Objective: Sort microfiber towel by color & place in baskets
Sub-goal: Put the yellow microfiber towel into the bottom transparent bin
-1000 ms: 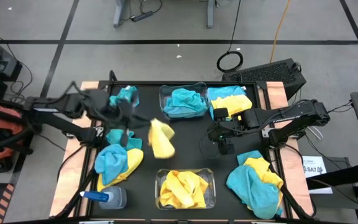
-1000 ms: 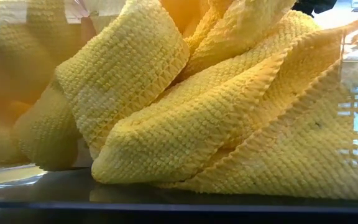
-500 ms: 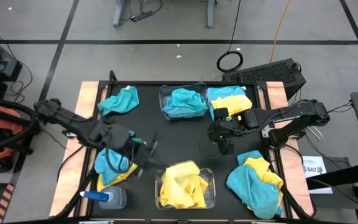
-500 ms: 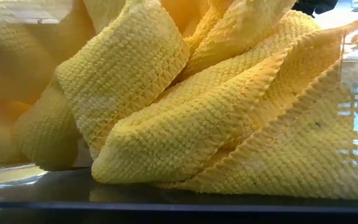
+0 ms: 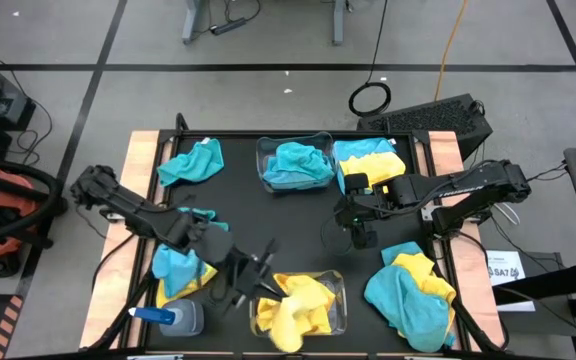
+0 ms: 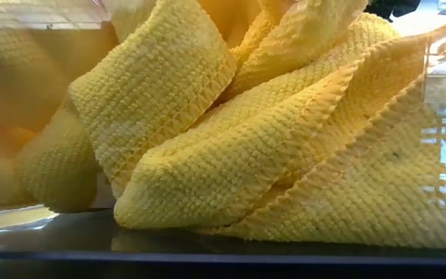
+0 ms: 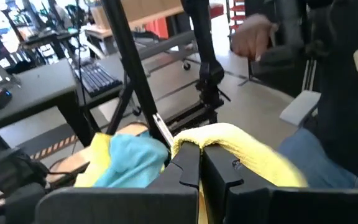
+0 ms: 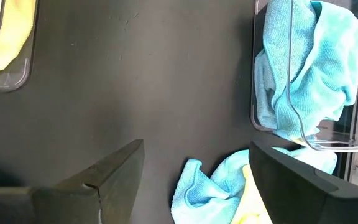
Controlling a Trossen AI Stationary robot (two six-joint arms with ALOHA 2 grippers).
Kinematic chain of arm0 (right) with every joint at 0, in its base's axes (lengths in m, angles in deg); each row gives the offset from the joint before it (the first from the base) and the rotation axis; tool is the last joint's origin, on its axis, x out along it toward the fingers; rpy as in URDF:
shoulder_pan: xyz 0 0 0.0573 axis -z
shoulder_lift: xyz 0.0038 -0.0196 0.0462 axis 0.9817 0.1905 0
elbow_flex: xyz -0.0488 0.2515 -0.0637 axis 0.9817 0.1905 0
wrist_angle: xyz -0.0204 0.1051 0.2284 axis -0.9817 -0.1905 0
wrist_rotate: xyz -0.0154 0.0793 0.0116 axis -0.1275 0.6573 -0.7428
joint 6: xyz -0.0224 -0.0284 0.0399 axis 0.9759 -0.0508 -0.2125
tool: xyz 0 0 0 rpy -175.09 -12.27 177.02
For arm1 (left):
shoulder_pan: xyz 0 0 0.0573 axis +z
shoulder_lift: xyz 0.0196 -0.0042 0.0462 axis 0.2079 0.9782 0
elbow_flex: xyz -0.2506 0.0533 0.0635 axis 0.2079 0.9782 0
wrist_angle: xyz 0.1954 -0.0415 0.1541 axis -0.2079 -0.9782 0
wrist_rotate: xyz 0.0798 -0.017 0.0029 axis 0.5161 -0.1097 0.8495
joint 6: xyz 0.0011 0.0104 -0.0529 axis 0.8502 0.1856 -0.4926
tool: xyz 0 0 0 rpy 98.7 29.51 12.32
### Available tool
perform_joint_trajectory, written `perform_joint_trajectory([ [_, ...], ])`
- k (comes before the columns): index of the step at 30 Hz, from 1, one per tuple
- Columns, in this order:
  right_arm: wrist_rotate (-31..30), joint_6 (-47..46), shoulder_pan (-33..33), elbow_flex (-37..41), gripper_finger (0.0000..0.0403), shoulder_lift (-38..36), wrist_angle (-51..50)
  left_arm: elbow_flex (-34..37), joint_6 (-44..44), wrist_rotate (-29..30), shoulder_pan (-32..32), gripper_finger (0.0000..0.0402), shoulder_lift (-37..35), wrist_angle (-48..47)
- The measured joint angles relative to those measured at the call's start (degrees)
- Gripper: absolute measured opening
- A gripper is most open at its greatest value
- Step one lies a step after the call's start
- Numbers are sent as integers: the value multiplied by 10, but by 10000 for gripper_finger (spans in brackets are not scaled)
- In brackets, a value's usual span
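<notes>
Wide black tabletop (image 5: 298, 215), wood-edged. At its near edge, clear rectangular plastic basket (image 5: 340, 290), now heaped with bright yellow microfiber towels (image 5: 303, 305); one more still held, hanging into it. Beside the basket's left rim, left tool (image 5: 253, 280), pressed narrow, holding a yellow towel. Beyond the basket, right tool (image 5: 358, 232), spread wide, empty.

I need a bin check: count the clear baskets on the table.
2. One basket sits at the far edge, holding turquoise towels; the other basket sits at the near edge, holding yellow towels. None looks hidden.
</notes>
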Motion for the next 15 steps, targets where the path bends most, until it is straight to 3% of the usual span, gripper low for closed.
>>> perform_joint_trajectory([
  [10,0,-21,0,0,281,0,-13,0,-15,-2,21,1,78,-18],
  [15,0,-21,0,0,281,0,-16,0,-36,-36,30,1,124,-23],
])
